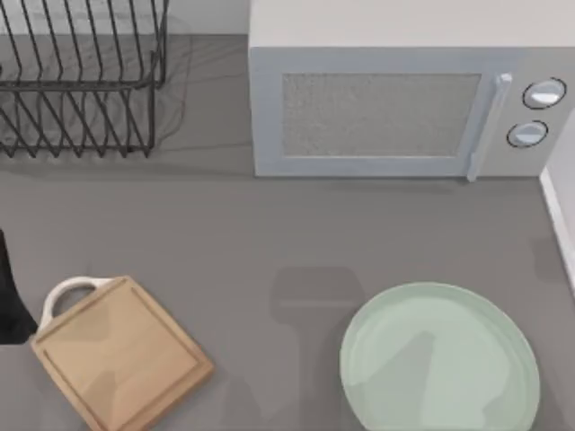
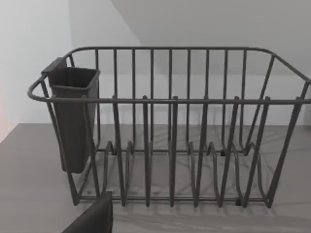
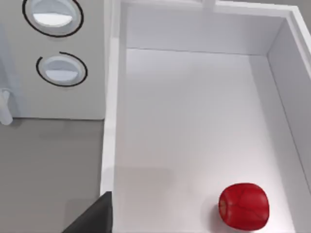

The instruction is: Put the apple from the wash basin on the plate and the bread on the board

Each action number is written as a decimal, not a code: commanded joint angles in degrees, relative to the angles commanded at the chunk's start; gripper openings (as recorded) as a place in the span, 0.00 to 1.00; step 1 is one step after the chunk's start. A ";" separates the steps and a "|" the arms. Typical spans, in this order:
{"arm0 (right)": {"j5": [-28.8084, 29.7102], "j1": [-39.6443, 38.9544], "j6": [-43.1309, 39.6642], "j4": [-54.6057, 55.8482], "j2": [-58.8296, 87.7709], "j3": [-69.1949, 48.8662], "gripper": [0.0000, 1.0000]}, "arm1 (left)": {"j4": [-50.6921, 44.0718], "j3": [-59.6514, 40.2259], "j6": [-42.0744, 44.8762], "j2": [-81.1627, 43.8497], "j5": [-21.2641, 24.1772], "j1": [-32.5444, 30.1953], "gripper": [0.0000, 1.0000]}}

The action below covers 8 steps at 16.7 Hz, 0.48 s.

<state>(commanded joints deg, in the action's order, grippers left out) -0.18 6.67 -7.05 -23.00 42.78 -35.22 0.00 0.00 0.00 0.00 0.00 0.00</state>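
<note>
Jaws: we can't tell their state on either arm. Our right wrist camera looks into the white wash basin (image 3: pixel 194 121), where the apple (image 3: pixel 244 206) sits on the floor near one wall (microwave (image 1: pixel 395 99) just beside the basin). Plate (image 1: pixel 440 359) bare at table right, board (image 1: pixel 117 350) bare at left, dish rack (image 2: pixel 170 131) behind.

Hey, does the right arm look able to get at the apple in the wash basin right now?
Probably yes. The apple lies alone on the floor of the open-topped wash basin, with nothing over it in the right wrist view.
</note>
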 joint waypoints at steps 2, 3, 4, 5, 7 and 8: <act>-0.01 1.86 -1.81 -6.11 12.22 -9.45 1.00 | 0.00 0.00 0.00 0.00 0.00 0.00 1.00; 0.00 2.81 -2.71 -9.19 18.48 -14.25 1.00 | 0.00 0.00 0.00 0.00 0.00 0.00 1.00; 0.01 3.76 -3.60 -12.26 24.75 -19.02 1.00 | 0.00 0.00 0.00 0.00 0.00 0.00 1.00; 0.02 4.71 -4.48 -15.28 30.97 -23.73 1.00 | 0.00 0.00 0.00 0.00 0.00 0.00 1.00; 0.06 6.56 -6.13 -21.08 43.02 -32.81 1.00 | 0.00 0.00 0.00 0.00 0.00 0.00 1.00; 0.09 7.45 -6.90 -23.81 48.72 -37.08 1.00 | 0.00 0.00 0.00 0.00 0.00 0.00 1.00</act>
<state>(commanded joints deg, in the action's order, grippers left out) -0.09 14.12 -13.95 -46.80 91.50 -72.30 0.00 0.00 0.00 0.00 0.00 0.00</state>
